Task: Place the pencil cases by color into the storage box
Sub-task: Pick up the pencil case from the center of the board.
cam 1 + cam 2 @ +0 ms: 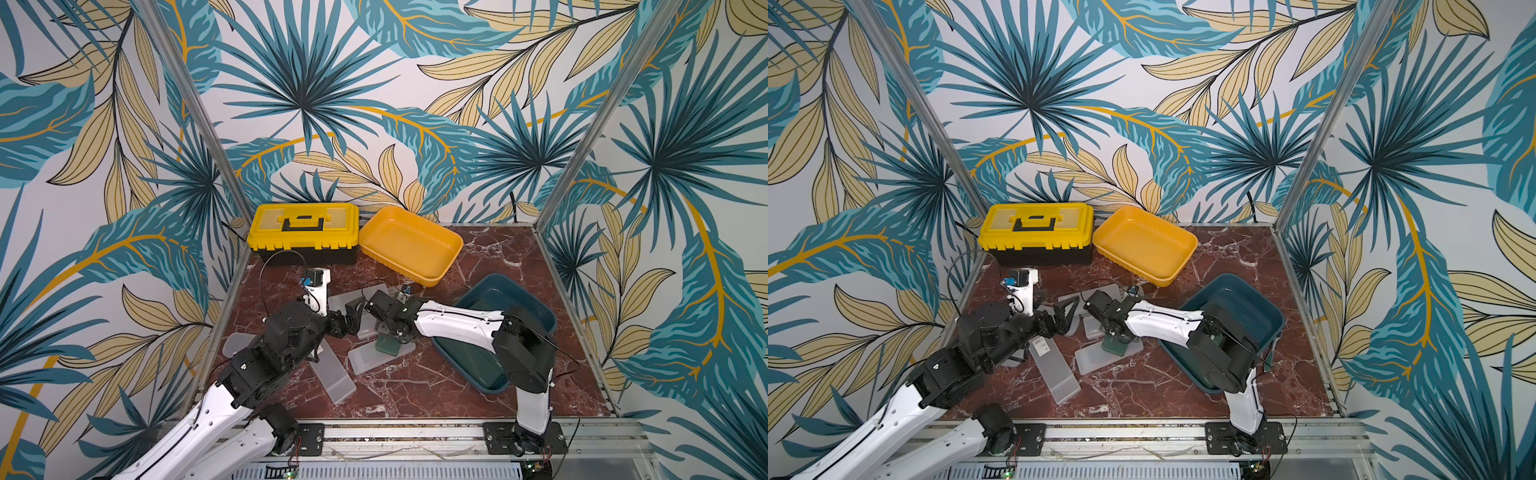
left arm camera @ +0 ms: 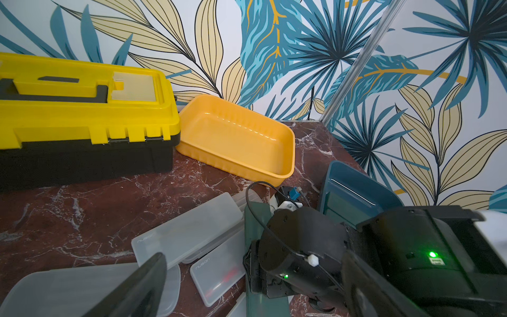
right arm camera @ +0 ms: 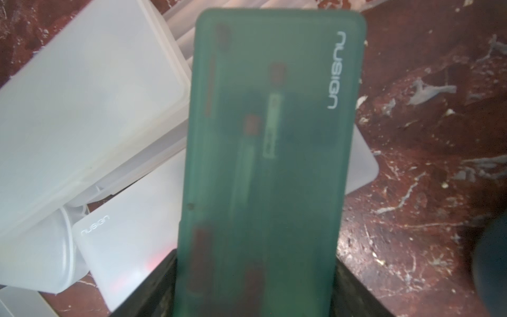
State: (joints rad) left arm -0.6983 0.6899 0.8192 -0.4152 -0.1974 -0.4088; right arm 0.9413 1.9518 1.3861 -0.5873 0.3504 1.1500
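Observation:
My right gripper [image 1: 388,332] is closing on a dark green pencil case [image 3: 274,137]. Its jaws are at both long sides of the case near its middle, over the middle of the table. The green case [image 1: 386,345] lies across a frosted white case [image 1: 372,358]. Several more white cases lie around it, one long one [image 1: 1054,370] with a barcode sticker. My left gripper [image 1: 353,316] hangs open just left of the right one, above a white case [image 2: 189,233], holding nothing. A yellow storage box [image 1: 395,266] stands at the back and a dark teal one [image 1: 528,299] at the right.
A shut yellow and black toolbox [image 1: 303,232] stands at the back left against the wall. My right arm [image 1: 457,322] reaches across the teal box and hides much of its inside. Metal posts and patterned walls close off the table's sides.

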